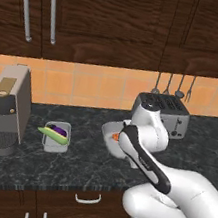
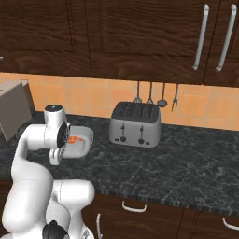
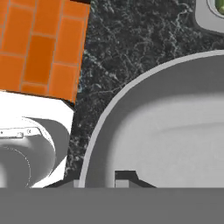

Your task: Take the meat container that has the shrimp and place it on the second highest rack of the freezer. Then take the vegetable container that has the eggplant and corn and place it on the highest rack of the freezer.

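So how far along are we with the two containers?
Nothing is stowed yet. In hand: the gripper has shut on the rim of the shrimp container, at the counter. Left: carry it to the freezer's second highest rack, then fetch the vegetable container, which sits beside the coffee machine.

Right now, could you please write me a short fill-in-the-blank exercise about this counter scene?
1. The gripper is shut on the rim of the ____ container.
2. The vegetable container sits between the arm and the ____ machine.
3. The toaster stands under the hanging ____.

Missing words: shrimp; coffee; utensils
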### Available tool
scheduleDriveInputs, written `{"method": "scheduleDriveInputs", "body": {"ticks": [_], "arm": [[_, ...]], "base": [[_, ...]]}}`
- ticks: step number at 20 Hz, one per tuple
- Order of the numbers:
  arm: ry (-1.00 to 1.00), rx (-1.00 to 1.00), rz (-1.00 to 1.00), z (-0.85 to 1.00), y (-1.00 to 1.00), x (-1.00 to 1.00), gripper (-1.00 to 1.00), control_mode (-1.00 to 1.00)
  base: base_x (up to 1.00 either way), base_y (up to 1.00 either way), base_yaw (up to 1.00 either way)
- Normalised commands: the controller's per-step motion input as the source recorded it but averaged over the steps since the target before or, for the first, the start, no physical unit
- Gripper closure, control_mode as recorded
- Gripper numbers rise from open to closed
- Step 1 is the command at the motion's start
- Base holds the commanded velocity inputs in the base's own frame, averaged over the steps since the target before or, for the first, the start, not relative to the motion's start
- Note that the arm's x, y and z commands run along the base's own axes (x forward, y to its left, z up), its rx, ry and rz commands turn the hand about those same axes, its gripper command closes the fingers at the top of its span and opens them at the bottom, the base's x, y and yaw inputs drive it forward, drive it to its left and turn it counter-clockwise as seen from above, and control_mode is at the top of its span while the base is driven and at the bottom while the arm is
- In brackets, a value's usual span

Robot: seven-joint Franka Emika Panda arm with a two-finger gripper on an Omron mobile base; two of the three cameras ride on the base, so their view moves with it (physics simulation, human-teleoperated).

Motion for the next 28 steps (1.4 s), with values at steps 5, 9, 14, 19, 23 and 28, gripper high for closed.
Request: {"method": "scheduleDriveInputs", "body": {"ticks": [5,9,14,19,23,28], "arm": [[-0.06,-0.25,0.45,0.73,-0.83,-0.51,1.0,-1.0],[-0.06,-0.17,0.43,0.32,-0.52,-0.52,1.0,-1.0],[-0.43,0.17,-0.08,0.35,-0.04,-0.69,1.0,-1.0],[-0.2,0.29,-0.33,0.43,0.07,-0.59,1.0,-1.0],[0.02,0.26,-0.23,-0.09,-0.06,-0.35,1.0,-1.0],[-0.09,0.03,-0.09,-0.09,0.0,-0.23,1.0,-1.0]], "base": [[0.0,0.0,0.0],[0.0,0.0,0.0],[0.0,0.0,0.0],[0.0,0.0,0.0],[0.0,0.0,0.0],[0.0,0.0,0.0]]}}
